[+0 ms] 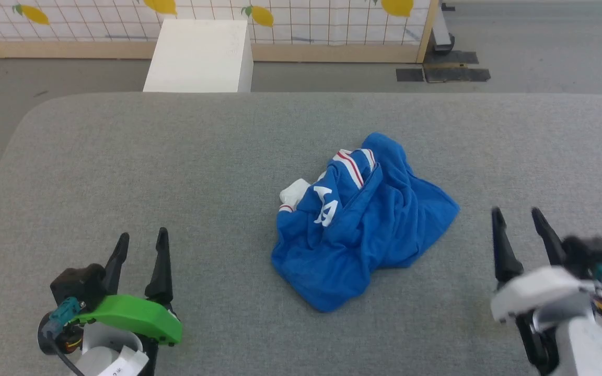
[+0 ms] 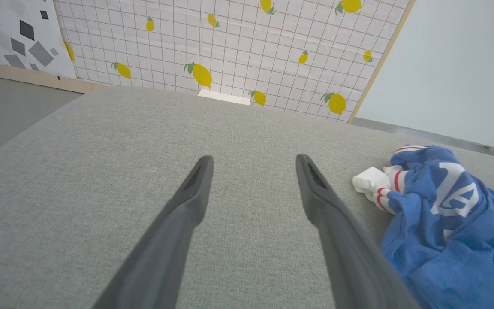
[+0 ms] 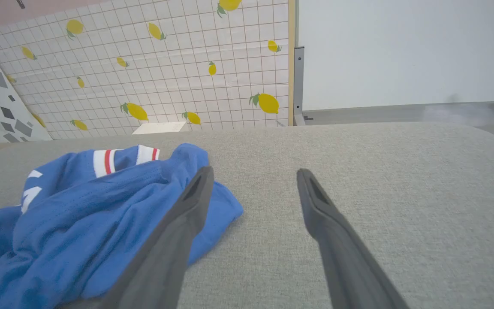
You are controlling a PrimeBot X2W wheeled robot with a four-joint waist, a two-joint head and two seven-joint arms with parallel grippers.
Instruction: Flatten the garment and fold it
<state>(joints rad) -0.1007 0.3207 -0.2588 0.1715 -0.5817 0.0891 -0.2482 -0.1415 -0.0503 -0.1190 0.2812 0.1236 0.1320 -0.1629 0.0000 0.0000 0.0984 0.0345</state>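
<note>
Grey fabric table [image 1: 123, 156]; white box [image 1: 199, 55] beyond far edge; lemon-print grid panel [image 1: 306, 21] behind; dark floor patches [image 1: 442, 73].

White lettering [image 1: 326, 208] on the garment [image 1: 379, 235] is crumpled; only a likely "A" reads.

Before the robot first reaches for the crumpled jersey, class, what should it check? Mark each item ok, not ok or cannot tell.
1. Left gripper open, empty: ok.
2. Right gripper open, empty: ok.
3. Both grippers apart from the jersey: ok.
4. The jersey wholly on the grey surface: ok.
5. The jersey lying flat: not ok, it is bunched.
6. Hem corners to grasp: cannot tell, folds hide them.
</note>
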